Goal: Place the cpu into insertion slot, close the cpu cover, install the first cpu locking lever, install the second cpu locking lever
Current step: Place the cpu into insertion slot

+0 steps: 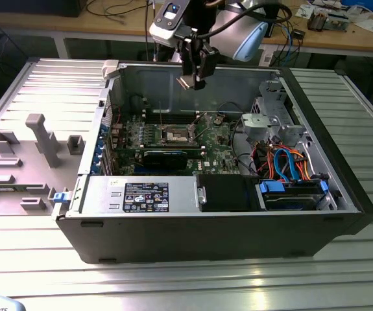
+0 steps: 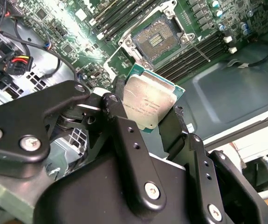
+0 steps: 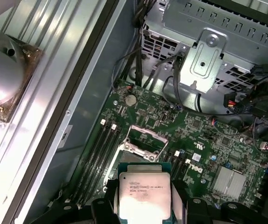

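Placement of the cpu is the step in hand. Nearest in the exterior view sit the power supply box [image 1: 141, 196] and, toward the exterior view's right, the cable bundle [image 1: 287, 162]. Beyond them the long black card [image 1: 165, 157] lies just on the near side of the insertion slot [image 1: 175, 134], whose contact field is exposed in the second wrist view. Farther and higher, the gripper [image 1: 192, 78] hangs above the case [image 1: 205, 236]. Its fingers [image 2: 122, 123] are clenched on two opposite edges of the cpu [image 2: 148, 103], which is well clear of the board.

Judgement: level the chip, square its corners to the slot rim, and descend vertically with no sideways slide, since the contacts probably bend easily.

Room overhead is open. Lateral travel is limited by the card on the near side, the memory slots [image 2: 189, 58] beside the slot, and the drive cage [image 1: 270, 120] on the exterior view's right.
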